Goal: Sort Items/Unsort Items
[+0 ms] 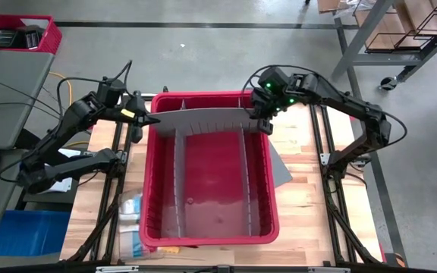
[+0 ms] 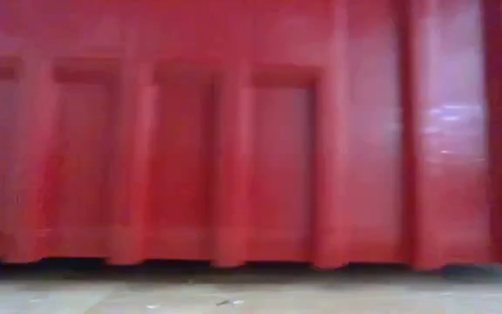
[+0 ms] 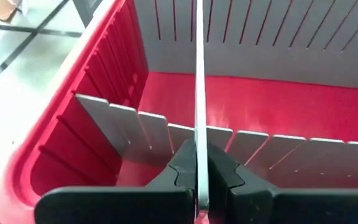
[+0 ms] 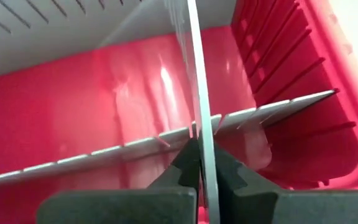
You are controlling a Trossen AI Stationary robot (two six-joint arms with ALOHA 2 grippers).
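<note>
Left gripper (image 1: 152, 120): clamped on the grey divider (image 1: 203, 119) at its 9 o'clock end.
Right gripper (image 1: 261, 123): clamped on the 3 o'clock end.
Red bin (image 1: 268, 227): holds two upright dividers; no items visible.
Advice: keep both ends level, and seat the panel in the wall slots.

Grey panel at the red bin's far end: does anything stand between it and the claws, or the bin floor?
Nothing separates the panel from the claws: left claw and right claw are each shut on an end. Below, two upright dividers stand lengthwise in the bin, across its way down.
</note>
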